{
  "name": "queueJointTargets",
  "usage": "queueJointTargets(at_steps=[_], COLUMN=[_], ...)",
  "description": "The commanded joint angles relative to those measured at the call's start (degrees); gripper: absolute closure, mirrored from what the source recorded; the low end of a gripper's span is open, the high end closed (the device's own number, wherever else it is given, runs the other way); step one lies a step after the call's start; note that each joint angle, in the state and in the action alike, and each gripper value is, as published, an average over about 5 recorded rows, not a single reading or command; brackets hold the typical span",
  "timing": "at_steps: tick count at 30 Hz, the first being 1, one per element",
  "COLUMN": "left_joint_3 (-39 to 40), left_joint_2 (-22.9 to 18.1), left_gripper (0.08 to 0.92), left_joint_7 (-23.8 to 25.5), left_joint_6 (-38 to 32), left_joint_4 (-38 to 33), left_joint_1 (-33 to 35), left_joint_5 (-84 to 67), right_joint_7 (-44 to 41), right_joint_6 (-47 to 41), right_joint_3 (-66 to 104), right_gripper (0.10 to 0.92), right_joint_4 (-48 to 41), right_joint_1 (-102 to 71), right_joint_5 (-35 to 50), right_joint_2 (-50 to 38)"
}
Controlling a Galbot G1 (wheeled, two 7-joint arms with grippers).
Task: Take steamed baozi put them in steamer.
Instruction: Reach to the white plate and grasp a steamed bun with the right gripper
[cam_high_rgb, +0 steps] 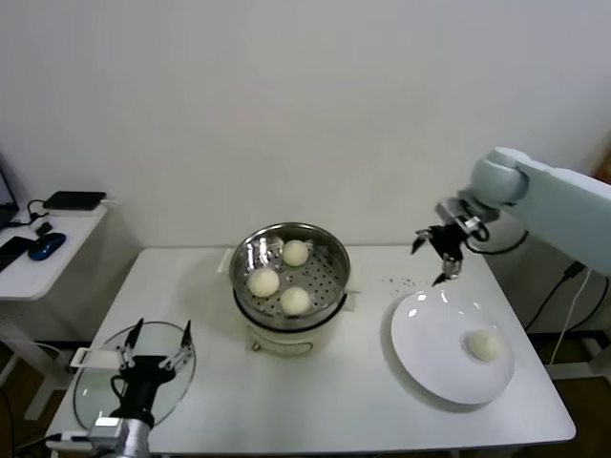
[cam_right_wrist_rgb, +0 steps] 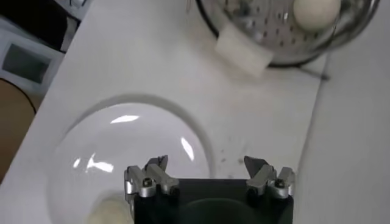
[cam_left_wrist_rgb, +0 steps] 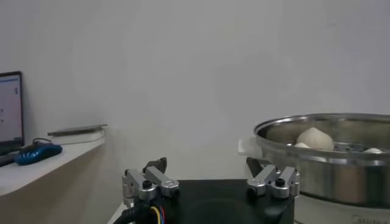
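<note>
Last baozi (cam_high_rgb: pixel 483 345) on white plate (cam_high_rgb: pixel 420 358) — soft, light, easily dented; grip gently across its dome. Right gripper (cam_high_rgb: pixel 441 258) wide open, empty — above the plate's far edge.

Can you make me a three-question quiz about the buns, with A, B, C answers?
1. Where is the last baozi?
A on the white plate
B on the glass lid
C in the right gripper

2. How many baozi are in the steamer?
A one
B three
C five

3. How is the right gripper?
A shut on a bun
B open, empty
C hidden

Answers: 1 A, it sits alone on the plate. 2 B, three lie on the perforated bottom. 3 B, its fingers stand apart above the plate's far edge.
</note>
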Motion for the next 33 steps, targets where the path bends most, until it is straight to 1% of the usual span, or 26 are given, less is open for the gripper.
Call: queueJointTargets(at_steps=[1, 6, 11, 33], left_joint_3=[1.97, 2.19, 2.03, 1.67], left_joint_2=[-1.24, -0.99, -0.85, -0.93], left_gripper=[0.177, 0.177, 0.177, 0.177], left_joint_7=[0.01, 0.03, 0.07, 0.03], left_joint_6=[0.45, 0.51, 0.32, 0.0], left_joint_4=[-0.22, -0.32, -0.22, -0.19], left_joint_1=[-1.15, -1.11, -0.63, 0.22], left_joint_5=[1.43, 1.92, 2.02, 2.21], right_joint_7=[-1.69, -2.66, -2.37, 3.28], right_joint_6=[-0.29, 0.8, 1.34, 0.75], right_joint_3=[14.0, 19.43, 22.12, 24.6], right_gripper=[0.203, 0.203, 0.203, 0.203], right_joint_4=[-4.54, -4.57, -5.23, -9.85], right_joint_1=[-18.99, -25.75, -28.71, -31.92], right_joint_5=[-13.42, -16.74, -18.38, -18.45], right_joint_2=[-7.91, -9.42, -9.76, -3.87])
